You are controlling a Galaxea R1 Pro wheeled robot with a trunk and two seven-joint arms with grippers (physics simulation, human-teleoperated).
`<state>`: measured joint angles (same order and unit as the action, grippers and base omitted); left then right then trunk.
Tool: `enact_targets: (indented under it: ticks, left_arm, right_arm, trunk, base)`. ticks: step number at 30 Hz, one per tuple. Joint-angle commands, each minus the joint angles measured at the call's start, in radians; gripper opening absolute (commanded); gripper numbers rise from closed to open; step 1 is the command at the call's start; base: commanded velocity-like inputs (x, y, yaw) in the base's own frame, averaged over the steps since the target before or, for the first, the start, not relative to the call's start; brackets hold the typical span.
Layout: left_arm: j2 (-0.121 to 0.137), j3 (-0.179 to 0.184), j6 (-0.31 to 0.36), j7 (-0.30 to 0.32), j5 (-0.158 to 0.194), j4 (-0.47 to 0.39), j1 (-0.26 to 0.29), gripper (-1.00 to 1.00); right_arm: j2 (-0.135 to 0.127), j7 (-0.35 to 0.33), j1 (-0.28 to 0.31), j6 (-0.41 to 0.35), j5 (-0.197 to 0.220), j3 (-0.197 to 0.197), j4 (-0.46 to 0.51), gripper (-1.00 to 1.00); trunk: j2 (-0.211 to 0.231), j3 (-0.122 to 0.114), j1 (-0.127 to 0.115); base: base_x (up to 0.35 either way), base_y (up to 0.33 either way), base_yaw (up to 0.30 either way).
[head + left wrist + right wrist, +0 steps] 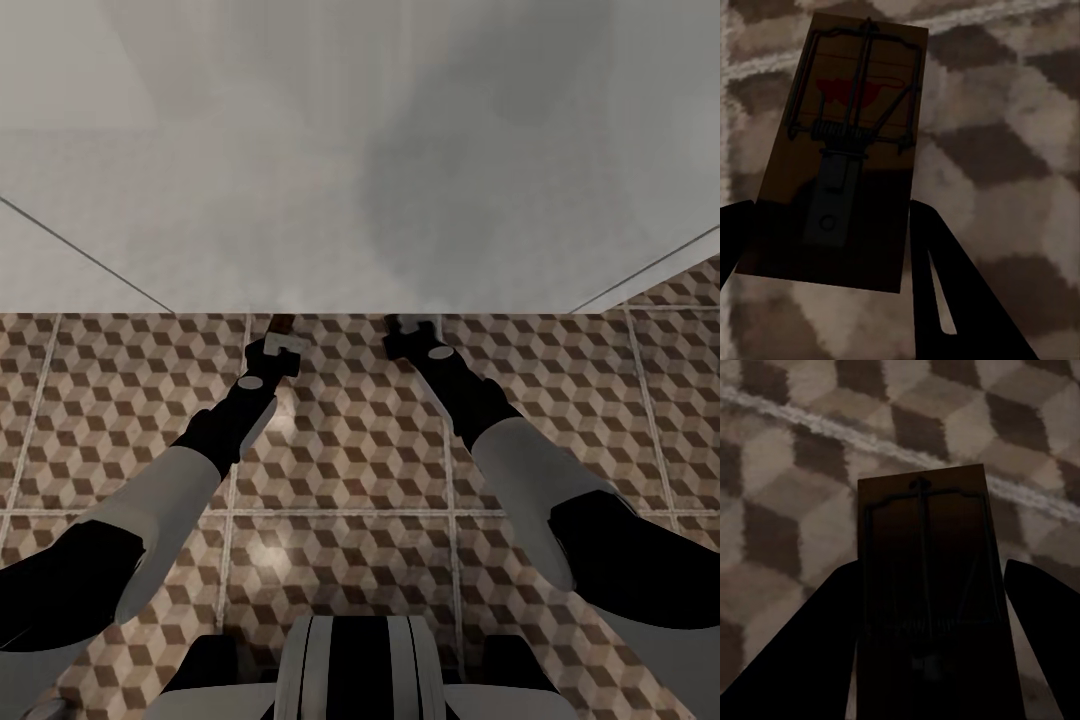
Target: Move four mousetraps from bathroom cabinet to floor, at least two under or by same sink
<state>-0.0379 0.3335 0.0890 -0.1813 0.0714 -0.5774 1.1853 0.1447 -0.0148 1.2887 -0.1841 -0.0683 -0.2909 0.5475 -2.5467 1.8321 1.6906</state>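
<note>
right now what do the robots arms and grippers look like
Both arms have glossy black upper sections, pale grey-white rounded forearm shells, and black wrists with light grey patches. The left gripper and right gripper end in dark parts. In the wrist views, the fingers are flat, black and tapered.
</note>
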Motion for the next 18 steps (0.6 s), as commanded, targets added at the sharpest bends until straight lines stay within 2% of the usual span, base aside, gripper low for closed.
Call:
enact_targets:
  ticks: [1, 11, 18]
  left_arm:
    - [0.001, 0.007, 0.006, -0.012, 0.004, -0.001, 0.0, -1.0]
    - [0.001, 0.008, 0.006, -0.012, 0.004, 0.0, 0.0, -1.0]
    - [0.001, 0.008, 0.006, -0.012, 0.004, 0.001, 0.0, -1.0]
  right_arm:
    - [0.0, -0.006, 0.0, -0.004, -0.007, 0.0, 0.001, -1.0]
    - [0.001, -0.015, 0.0, 0.066, -0.007, 0.003, -0.075, -1.0]
    - [0.001, -0.016, 0.0, 0.093, -0.006, 0.021, -0.109, -1.0]
  trunk:
    - [0.0, 0.0, 0.0]
    - [0.0, 0.0, 0.0]
    - [0.0, 0.0, 0.0]
  base:
    - [0.0, 0.0, 0.0]
    - [0.0, 0.0, 0.0]
    - [0.0, 0.0, 0.0]
